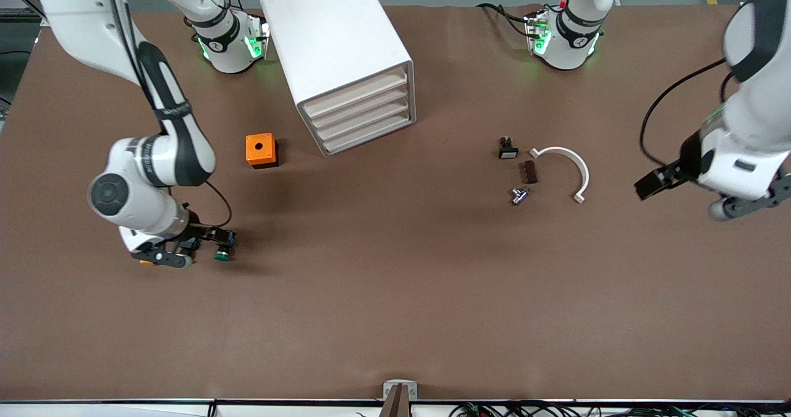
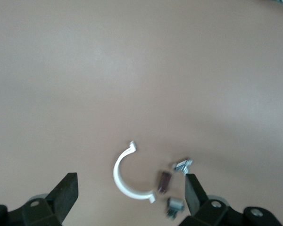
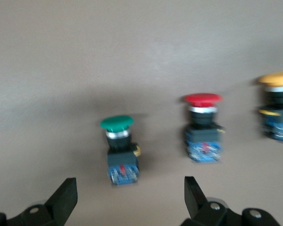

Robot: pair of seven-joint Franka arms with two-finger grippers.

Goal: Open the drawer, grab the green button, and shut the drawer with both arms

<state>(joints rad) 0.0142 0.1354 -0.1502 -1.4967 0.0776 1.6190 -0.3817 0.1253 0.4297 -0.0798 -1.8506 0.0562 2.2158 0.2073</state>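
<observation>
The green-capped button [image 1: 222,255] lies on the table at the right arm's end, nearer to the front camera than the orange box. In the right wrist view the button [image 3: 119,146] shows its green cap, black body and blue rear part. My right gripper [image 1: 210,244] is low beside it, open and empty [image 3: 129,197], with the button just ahead of its fingers and apart from them. My left gripper [image 1: 649,185] hangs open and empty [image 2: 129,193] over the table at the left arm's end. The white drawer cabinet [image 1: 346,52] has all its drawers [image 1: 361,111] shut.
A red-capped button [image 3: 203,127] and a yellow-capped one [image 3: 277,110] lie beside the green one. An orange box [image 1: 261,150] sits by the cabinet. A white curved clip [image 1: 571,167], brown piece [image 1: 528,172], metal part [image 1: 519,195] and small switch [image 1: 507,149] lie mid-table.
</observation>
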